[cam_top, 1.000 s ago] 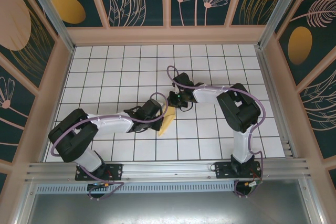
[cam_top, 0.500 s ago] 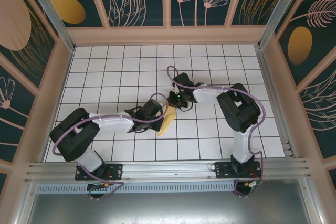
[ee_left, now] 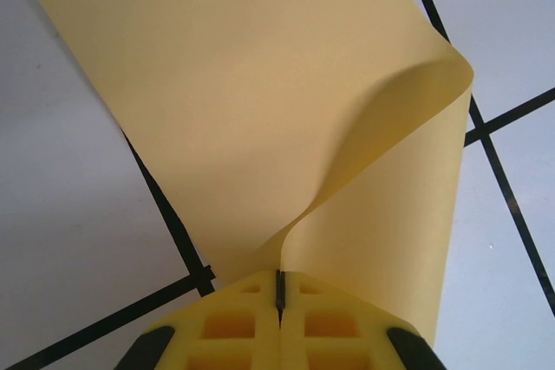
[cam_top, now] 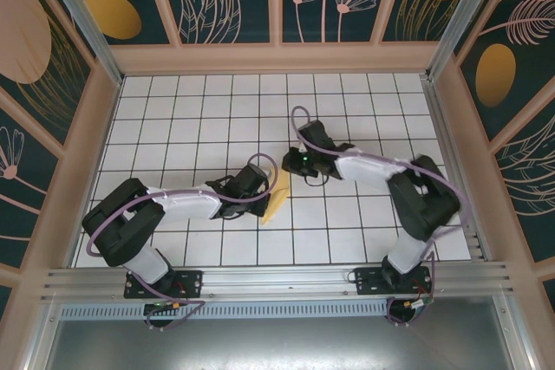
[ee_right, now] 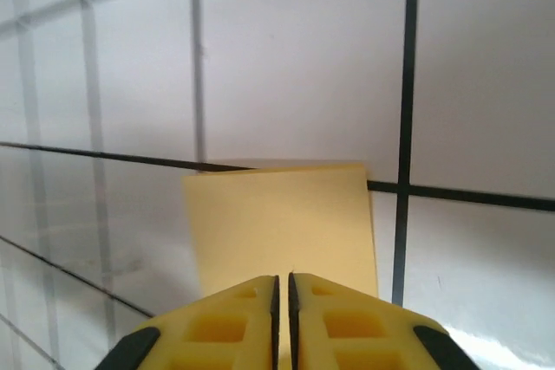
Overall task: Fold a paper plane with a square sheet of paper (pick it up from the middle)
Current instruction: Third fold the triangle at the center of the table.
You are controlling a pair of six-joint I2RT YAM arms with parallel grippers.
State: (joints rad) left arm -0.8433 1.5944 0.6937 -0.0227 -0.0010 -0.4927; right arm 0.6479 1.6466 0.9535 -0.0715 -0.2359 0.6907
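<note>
The yellow paper (cam_top: 278,198) lies near the middle of the white table (cam_top: 173,119), a little closer to the near edge than to the far edge. From above it looks like a narrow strip. Its pointed end is directed to the near edge and its wider end to the far edge.

The left gripper (cam_top: 265,186) is at the left side of the paper, low over the table. In the left wrist view its two yellow fingers (ee_left: 230,327) are pressed together and pinch the paper (ee_left: 217,84) between them. From this pinch one layer rises and curls over to the right in a soft round bend, not a sharp crease. The rest of the sheet lies flat on the table behind it, across a black grid line (ee_left: 165,214).

The right gripper (cam_top: 289,163) is just beside the far end of the paper and points to the left. In the right wrist view its fingers (ee_right: 225,327) are almost together, with only a thin dark slit between them. The square end of the paper (ee_right: 277,223) lies flat on the table just in front of the fingertips, beside a crossing of grid lines (ee_right: 403,188). The fingers hide the near edge of this end, so I cannot tell if they touch it.
</note>
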